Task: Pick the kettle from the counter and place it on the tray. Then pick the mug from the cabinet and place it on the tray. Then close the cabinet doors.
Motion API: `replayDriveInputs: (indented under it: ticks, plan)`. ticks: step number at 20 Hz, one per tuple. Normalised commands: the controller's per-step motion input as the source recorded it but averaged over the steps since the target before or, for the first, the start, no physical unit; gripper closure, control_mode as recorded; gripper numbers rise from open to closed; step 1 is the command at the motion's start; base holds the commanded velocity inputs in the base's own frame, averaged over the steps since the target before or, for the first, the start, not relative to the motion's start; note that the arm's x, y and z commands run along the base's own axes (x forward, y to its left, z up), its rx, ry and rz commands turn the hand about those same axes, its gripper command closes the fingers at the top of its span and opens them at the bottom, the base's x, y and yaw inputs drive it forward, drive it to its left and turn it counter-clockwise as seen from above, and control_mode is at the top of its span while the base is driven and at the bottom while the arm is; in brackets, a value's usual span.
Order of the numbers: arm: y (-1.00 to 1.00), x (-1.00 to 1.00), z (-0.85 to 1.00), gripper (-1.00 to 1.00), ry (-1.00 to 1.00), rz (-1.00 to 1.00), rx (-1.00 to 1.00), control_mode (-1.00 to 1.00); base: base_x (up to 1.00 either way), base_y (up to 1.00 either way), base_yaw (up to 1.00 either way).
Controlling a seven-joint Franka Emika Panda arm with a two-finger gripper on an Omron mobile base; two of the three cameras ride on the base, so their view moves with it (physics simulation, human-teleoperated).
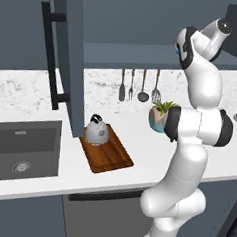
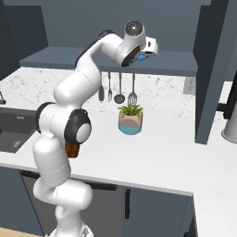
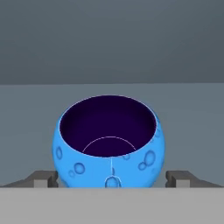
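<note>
Writing or brand marks cannot be made out anywhere. At lower centre of the hand view, the blue mug [image 3: 109,142] is seen upright on the cabinet [image 3: 109,94] shelf, between the widely spread fingertips [image 3: 43,178] of the gripper [image 3: 112,179], ungripped. At centre of the left base view, the kettle [image 1: 96,130] is seen on the tray [image 1: 110,155].

I count: 1 kettle [image 1: 95,131], 1 tray [image 1: 106,151], 1 blue mug [image 3: 109,142], 1 potted plant [image 2: 130,118], 4 hanging utensils [image 1: 138,87] on the wall, 1 sink [image 1: 22,149], 2 open cabinet doors, each w/ 1 bar handle [image 1: 50,55]. Also 1 grey cylinder [image 2: 230,123] at counter's far end, partly cut off.
</note>
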Motion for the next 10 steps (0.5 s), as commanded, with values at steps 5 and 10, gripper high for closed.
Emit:
replayDriveInputs:
  ticks: [5, 10]
  plan:
    - [0.0, 0.0, -0.11, 1.0, 0.0, -0.02, 0.0, -1.0, 0.0, 0.0, 0.0]
    - [0.0, 0.0, -0.07, 1.0, 0.0, -0.01, 0.0, -1.0, 0.0, 0.0, 0.0]
